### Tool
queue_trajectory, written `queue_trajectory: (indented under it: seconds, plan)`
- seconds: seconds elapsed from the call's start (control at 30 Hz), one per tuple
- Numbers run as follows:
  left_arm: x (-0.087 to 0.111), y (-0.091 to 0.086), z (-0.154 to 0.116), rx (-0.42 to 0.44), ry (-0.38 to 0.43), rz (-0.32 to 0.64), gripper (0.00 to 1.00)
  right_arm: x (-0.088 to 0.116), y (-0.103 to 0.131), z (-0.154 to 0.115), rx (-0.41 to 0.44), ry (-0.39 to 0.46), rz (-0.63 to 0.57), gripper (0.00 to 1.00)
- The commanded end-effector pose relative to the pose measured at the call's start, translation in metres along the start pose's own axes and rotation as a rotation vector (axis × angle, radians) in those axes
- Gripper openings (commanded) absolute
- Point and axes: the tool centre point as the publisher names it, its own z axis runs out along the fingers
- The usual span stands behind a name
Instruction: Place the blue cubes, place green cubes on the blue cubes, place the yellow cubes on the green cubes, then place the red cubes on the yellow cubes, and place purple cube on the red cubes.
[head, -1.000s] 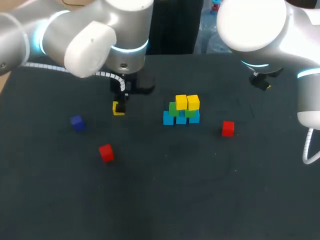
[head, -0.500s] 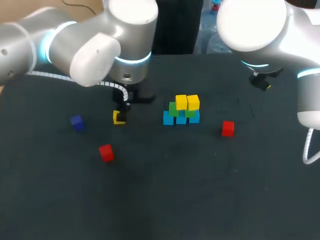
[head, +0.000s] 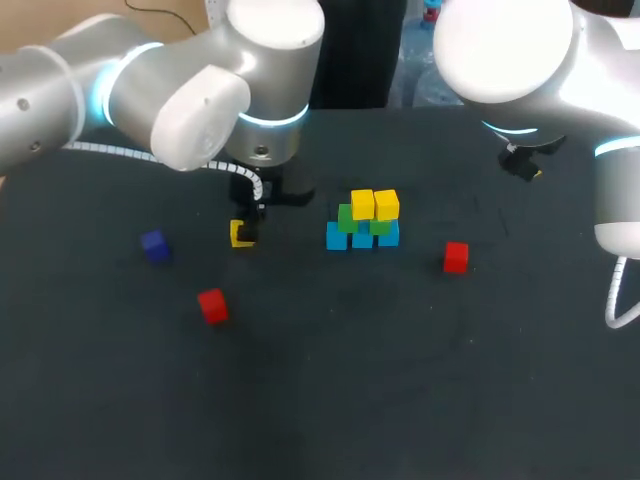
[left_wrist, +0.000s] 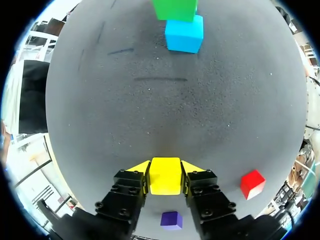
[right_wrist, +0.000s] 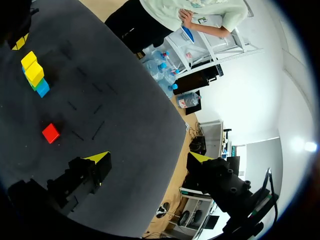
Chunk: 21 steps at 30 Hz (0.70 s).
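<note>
A stack stands mid-table: blue cubes (head: 337, 237) at the bottom, green cubes (head: 348, 217) on them, two yellow cubes (head: 374, 204) on top. My left gripper (head: 243, 232) hangs to the stack's left, shut on a yellow cube (left_wrist: 165, 175), which sits between its fingers in the left wrist view. Ahead of it there are a blue cube (left_wrist: 184, 33) and a green cube (left_wrist: 174, 8). Loose cubes lie on the table: one red cube (head: 212, 305), another red cube (head: 456, 257), and a purple cube (head: 154, 245). My right gripper (right_wrist: 150, 162) is open and empty near the far right edge.
The dark table (head: 330, 380) is bare in front of the stack. The right wrist view takes in the stack (right_wrist: 35, 73) and a red cube (right_wrist: 50, 133) far off beyond my right gripper.
My left arm has come down slightly, carrying the yellow cube. The right arm has stayed still.
</note>
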Motion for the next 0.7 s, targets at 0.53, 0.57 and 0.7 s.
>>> queue_trajectory:
  seconds: [0.53,0.57,0.7]
  plan:
    - [-0.001,0.0019,-0.0002,0.003,0.004,0.001,1.0,0.0012,-0.0001,0.0005,0.001,-0.004,0.001,1.0]
    - [-0.001,0.0019,-0.0002,0.003,0.004,0.001,1.0,0.0012,-0.0001,0.0005,0.001,-0.004,0.001,1.0]
    - [-0.001,0.0019,-0.0002,0.003,0.004,0.001,1.0,0.0012,-0.0001,0.0005,0.001,-0.004,0.001,1.0]
